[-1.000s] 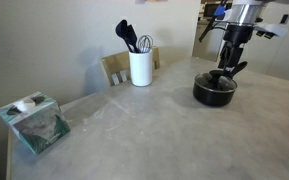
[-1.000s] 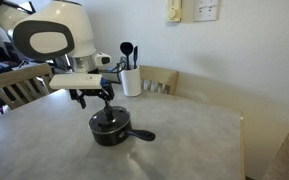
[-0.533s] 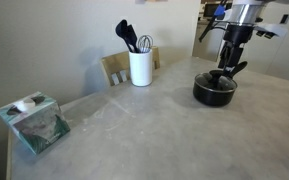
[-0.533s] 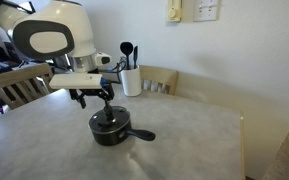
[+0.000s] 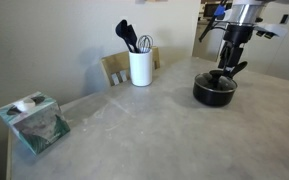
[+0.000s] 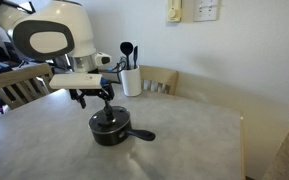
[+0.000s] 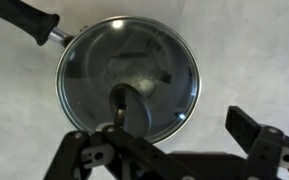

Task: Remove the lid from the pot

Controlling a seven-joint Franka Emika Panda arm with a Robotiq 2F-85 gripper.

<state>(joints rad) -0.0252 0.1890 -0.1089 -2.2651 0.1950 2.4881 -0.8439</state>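
Observation:
The black pot (image 5: pixel 214 93) sits on the grey table, in both exterior views (image 6: pixel 110 130), with its long handle (image 6: pixel 142 135) sticking out. The round lid (image 7: pixel 129 70) is on the pot, with its black knob (image 7: pixel 134 104) at the centre. It fills the upper wrist view, and the handle (image 7: pixel 22 15) runs to the top left. My gripper (image 5: pixel 227 71) hangs just above the lid, also in the other exterior view (image 6: pixel 106 100). In the wrist view its fingers (image 7: pixel 164 135) are spread open, one over the knob and the other off to its right, and hold nothing.
A white crock (image 5: pixel 140 67) with black utensils stands at the table's back edge, also seen in the other exterior view (image 6: pixel 131 80). A tissue box (image 5: pixel 34 122) sits near a table corner. Wooden chairs (image 6: pixel 166 80) (image 6: pixel 19 85) stand around the table.

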